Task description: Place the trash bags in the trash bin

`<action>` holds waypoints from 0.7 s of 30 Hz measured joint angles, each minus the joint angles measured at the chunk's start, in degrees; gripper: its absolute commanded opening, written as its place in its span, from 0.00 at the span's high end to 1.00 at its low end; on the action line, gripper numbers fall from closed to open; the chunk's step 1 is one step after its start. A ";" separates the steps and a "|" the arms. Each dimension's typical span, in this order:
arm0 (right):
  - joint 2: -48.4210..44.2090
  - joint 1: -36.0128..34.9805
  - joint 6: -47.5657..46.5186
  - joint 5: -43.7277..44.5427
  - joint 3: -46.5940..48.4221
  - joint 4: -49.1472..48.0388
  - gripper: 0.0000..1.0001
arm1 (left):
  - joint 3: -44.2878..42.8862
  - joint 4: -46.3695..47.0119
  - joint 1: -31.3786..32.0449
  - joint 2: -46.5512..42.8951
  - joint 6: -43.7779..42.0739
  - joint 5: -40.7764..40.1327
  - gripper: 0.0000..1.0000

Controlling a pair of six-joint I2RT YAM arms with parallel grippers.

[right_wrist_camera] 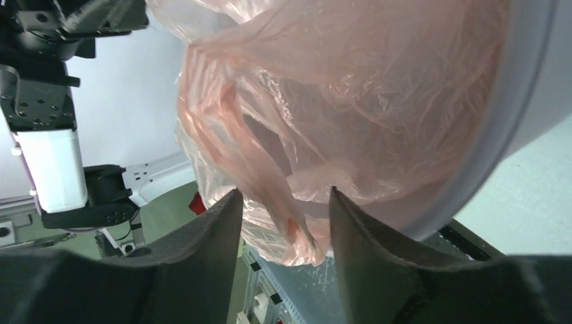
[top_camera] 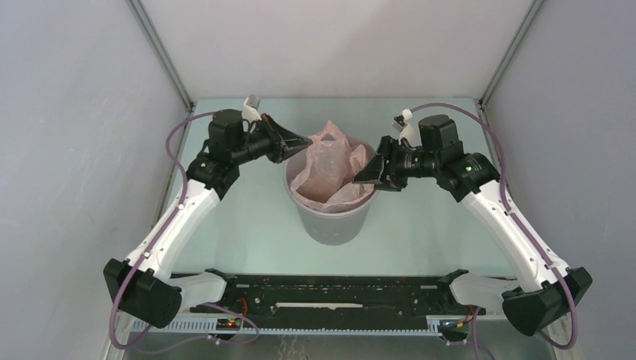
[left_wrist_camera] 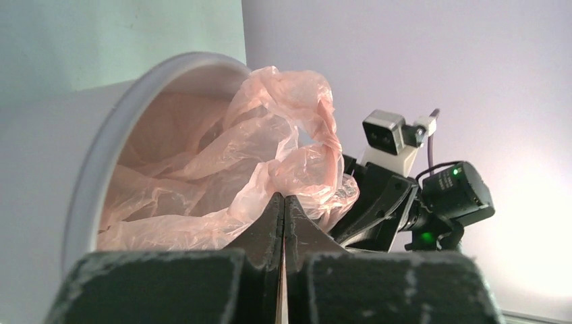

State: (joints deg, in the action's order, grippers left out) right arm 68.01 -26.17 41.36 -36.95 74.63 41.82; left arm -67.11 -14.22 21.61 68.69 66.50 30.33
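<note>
Pale green tabletop (top_camera: 247, 240), smooth and matte. Standing upright about midway between its left and right edges: the grey trash bin (top_camera: 334, 223). Along the near edge: a black rail (top_camera: 330, 291).

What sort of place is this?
Probably a robot test booth: plain walls enclose the table, left arm and right arm are mounted at its edge, flanking one trash bin.

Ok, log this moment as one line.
grey trash bin: upright | pink trash bag: bunched inside, sticking up above rim | left gripper: shut, tips at bag | right gripper: open, film between fingers
</note>
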 measured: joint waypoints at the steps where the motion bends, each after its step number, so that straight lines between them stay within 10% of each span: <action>1: -0.37 0.02 -0.15 0.48 -0.13 0.74 0.59 | 0.00 -0.02 -0.74 -0.20 0.00 0.15 1.00; 4: -2.38 0.04 -0.96 1.90 -0.81 2.19 1.00 | 0.00 0.00 -2.54 -0.90 -0.04 0.57 1.00; 14: -7.54 1.09 -0.46 5.75 -3.06 3.08 1.00 | 0.00 -8.31 -8.79 -7.04 -5.92 -2.23 0.98; 21: -8.68 1.27 -0.28 6.19 -3.08 3.74 1.00 | -0.39 -18.38 -9.90 -10.16 -12.61 -6.82 0.41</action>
State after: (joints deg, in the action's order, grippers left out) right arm 59.33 -24.91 41.08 -30.76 71.55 45.56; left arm -67.51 -32.60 11.70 58.52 53.89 23.51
